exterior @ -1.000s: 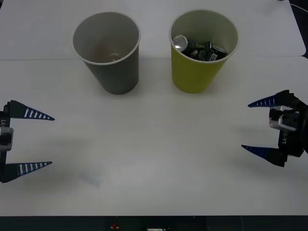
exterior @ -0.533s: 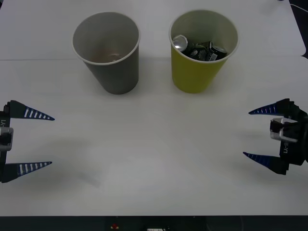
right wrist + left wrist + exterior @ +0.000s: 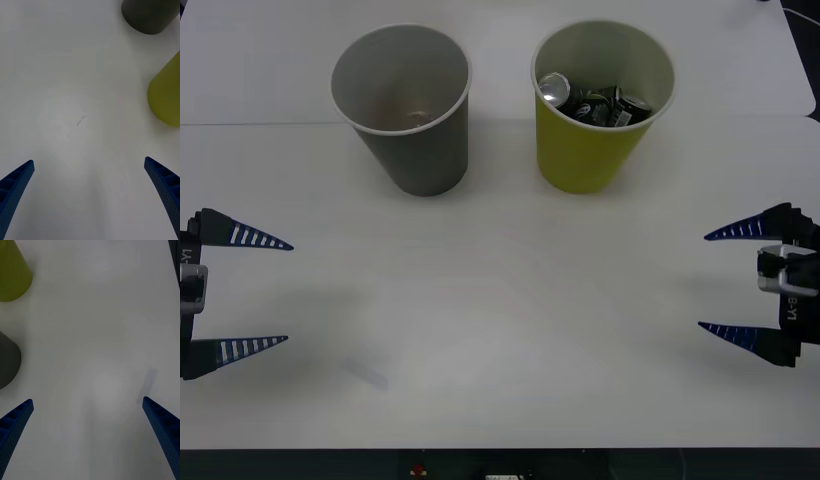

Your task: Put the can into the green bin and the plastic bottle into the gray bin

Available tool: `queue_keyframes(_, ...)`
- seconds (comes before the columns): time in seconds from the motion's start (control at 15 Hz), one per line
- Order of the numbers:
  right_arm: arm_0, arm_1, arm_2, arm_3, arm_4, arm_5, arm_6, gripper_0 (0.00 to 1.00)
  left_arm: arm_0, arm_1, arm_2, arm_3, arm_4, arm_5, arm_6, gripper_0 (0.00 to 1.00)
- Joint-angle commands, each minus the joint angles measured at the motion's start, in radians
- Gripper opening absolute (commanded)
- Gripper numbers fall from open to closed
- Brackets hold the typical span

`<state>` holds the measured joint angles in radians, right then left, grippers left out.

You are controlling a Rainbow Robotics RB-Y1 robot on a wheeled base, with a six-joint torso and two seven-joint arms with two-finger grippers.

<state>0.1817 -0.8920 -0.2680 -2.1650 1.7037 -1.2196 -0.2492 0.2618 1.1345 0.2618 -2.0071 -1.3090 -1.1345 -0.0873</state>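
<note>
The right hand (image 3: 713, 282) hangs over the right edge of the white worktop (image 3: 500, 300), its two blue ribbed fingers (image 3: 732, 231) spread wide apart with nothing between them. The left hand (image 3: 285, 293) sits at the left edge of the worktop, fingers equally wide and empty, pointing inward toward the middle.

Beyond both hands, toward the far side of the worktop, two large tapered cup-shaped bins stand upright side by side, near each other but apart. The green bin (image 3: 598, 105), on the right, is yellow-green outside with a white rim and pale inside. Inside it lie the can (image 3: 554, 88), its shiny silver top catching light against the left wall, and beside it some dark crushed cans (image 3: 612, 105) with green and silver marks. The gray bin (image 3: 405, 110), on the left, has the same shape and white rim; something faint lies at its bottom, too dim to tell what.
</note>
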Motion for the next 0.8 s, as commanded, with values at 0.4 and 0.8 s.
queue_keyframes(0.4,0.065,-0.15,0.016,0.001,-0.101,0.114,-0.01,1.0,0.0,0.0,0.0,0.0,0.0,0.0,0.0,1.0)
queue_keyframes(0.8,0.078,-0.147,0.021,-0.001,-0.136,0.117,-0.002,1.0,0.0,0.0,0.0,0.0,0.0,0.0,0.0,1.0)
